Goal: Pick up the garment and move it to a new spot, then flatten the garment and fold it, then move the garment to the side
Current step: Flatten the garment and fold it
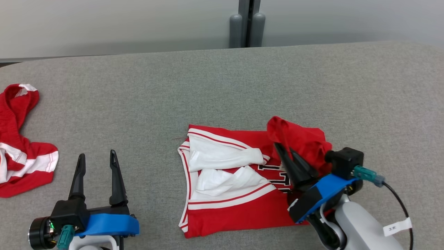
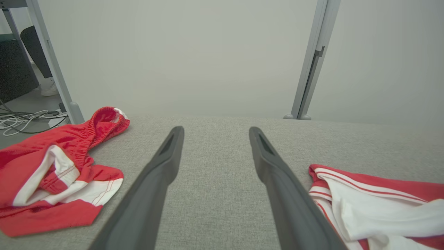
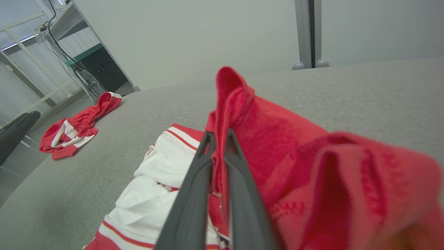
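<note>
We saw the red-and-white jersey (image 1: 239, 208) lying at lower centre of the head view on the grey table (image 1: 222, 86). Our right gripper (image 1: 284, 147), at lower right, was pinched tight on a raised red fold at the jersey's right edge. Our left gripper (image 1: 97, 155) stood at lower left, jaws spread wide and empty, near red shorts (image 1: 20, 146) at the left edge.

Table (image 1: 222, 86): grey woven cloth cover, matt, coarse-grained. Garment (image 1: 236, 205): soft red and white cloth, matt, the red part finely textured up close. Shorts (image 1: 20, 146), far left: like matt red cloth, white trim, puckered waistband. Left gripper (image 1: 97, 156): fingers (image 1: 117, 180) of smooth dark matt plastic. Post (image 1: 246, 24), far side: grey, possibly painted metal.
</note>
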